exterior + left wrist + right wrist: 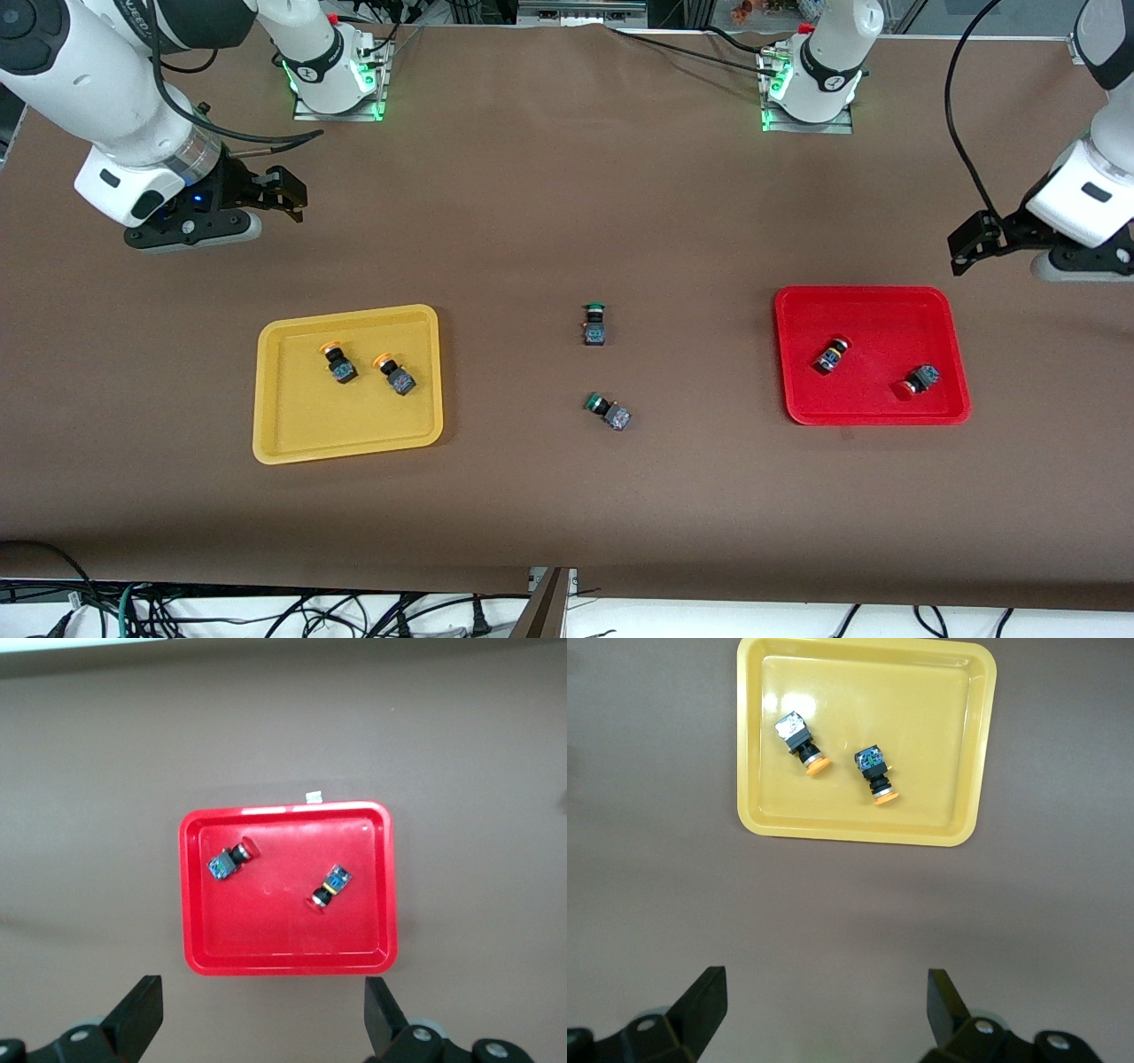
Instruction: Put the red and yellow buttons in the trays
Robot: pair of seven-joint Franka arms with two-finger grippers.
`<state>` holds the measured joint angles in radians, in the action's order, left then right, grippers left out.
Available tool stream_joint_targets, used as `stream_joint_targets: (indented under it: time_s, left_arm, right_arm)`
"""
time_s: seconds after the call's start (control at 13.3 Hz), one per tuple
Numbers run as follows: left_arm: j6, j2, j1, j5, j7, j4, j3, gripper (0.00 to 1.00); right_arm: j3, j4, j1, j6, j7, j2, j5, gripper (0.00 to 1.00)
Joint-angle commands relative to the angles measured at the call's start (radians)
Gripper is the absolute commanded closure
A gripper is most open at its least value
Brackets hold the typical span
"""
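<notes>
Two yellow-capped buttons lie on their sides in the yellow tray toward the right arm's end; both show in the right wrist view. Two red-capped buttons lie in the red tray toward the left arm's end; both show in the left wrist view. My right gripper is open and empty above bare table, up from the yellow tray. My left gripper is open and empty above the table beside the red tray.
Two green-capped buttons lie on the brown table mat between the trays. The arm bases stand along the mat's edge farthest from the front camera. Cables hang below the edge nearest it.
</notes>
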<state>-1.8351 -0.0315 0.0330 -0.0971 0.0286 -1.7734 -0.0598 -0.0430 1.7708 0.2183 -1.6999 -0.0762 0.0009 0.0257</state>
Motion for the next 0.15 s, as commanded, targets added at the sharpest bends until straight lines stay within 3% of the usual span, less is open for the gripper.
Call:
stream_joint_targets:
  time_s: [0.0, 0.08]
  left_arm:
    - [-0.038, -0.053, -0.016, 0.022, 0.013, -0.077, 0.017, 0.00]
    - [-0.032, -0.053, -0.016, 0.022, 0.013, -0.077, 0.017, 0.00]
  right_arm:
    - [-0.009, -0.016, -0.007, -0.006, 0.007, 0.017, 0.014, 0.00]
    - [-0.009, -0.014, -0.007, -0.012, 0.007, 0.022, 0.013, 0.00]
